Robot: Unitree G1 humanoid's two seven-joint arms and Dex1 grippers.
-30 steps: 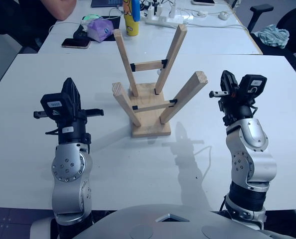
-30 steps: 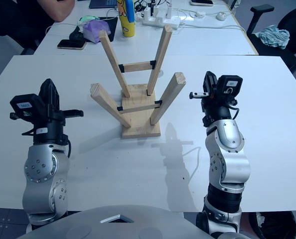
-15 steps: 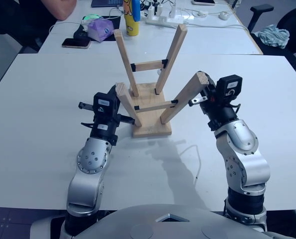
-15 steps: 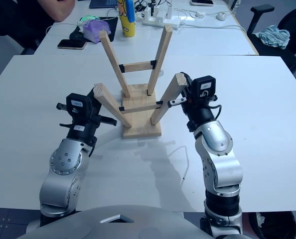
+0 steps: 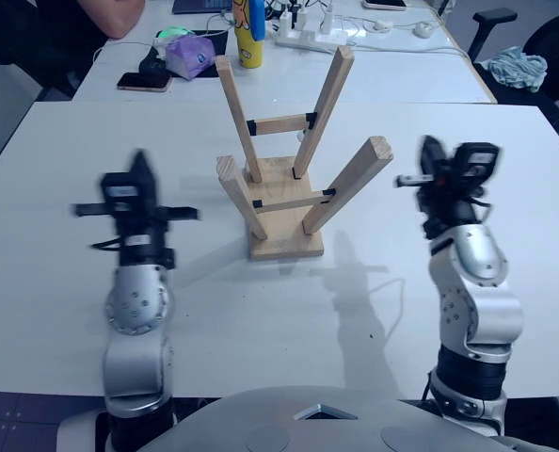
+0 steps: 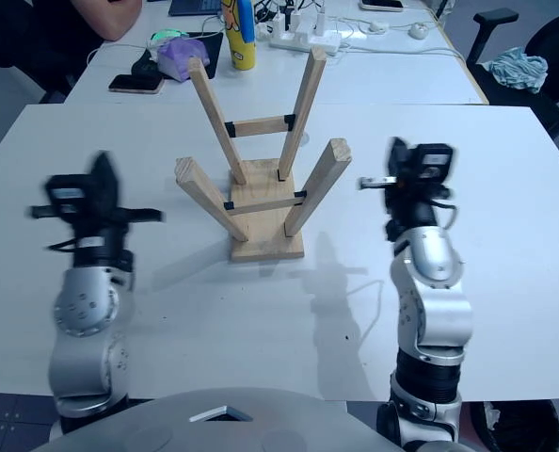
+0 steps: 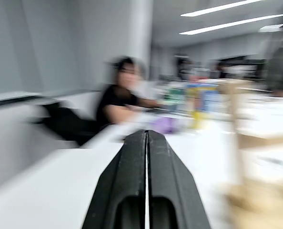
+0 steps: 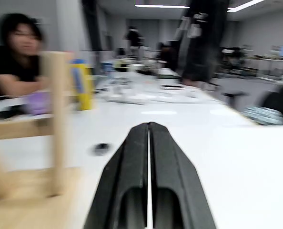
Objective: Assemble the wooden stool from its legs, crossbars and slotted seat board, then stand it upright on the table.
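Note:
The wooden stool (image 5: pixel 284 247) lies upside down at the middle of the white table (image 5: pixel 72 141), its seat board flat on the surface. Its legs (image 5: pixel 325 99) point up and outward, joined by two crossbars (image 5: pixel 281 123) with black brackets. My left gripper (image 5: pixel 140 169) is held about level to the left of the stool, apart from it. In the left wrist view this gripper (image 7: pixel 146 136) is shut on nothing. My right gripper (image 5: pixel 430 155) stands to the right of the stool, clear of the near right leg (image 5: pixel 350 184). Its fingers (image 8: pixel 149 128) are shut and empty too.
On the table behind stand a yellow bottle (image 5: pixel 249 33), a purple pouch (image 5: pixel 187 55), a phone (image 5: pixel 143 82) and a power strip (image 5: pixel 312 38). A chair with a cloth (image 5: pixel 515 66) is at the far right. Bare tabletop lies on both sides of the stool.
Half a second ago both grippers were close against the stool's near legs. Both have since swung back outward, roughly to where they were a second ago. The stool stays where it was.

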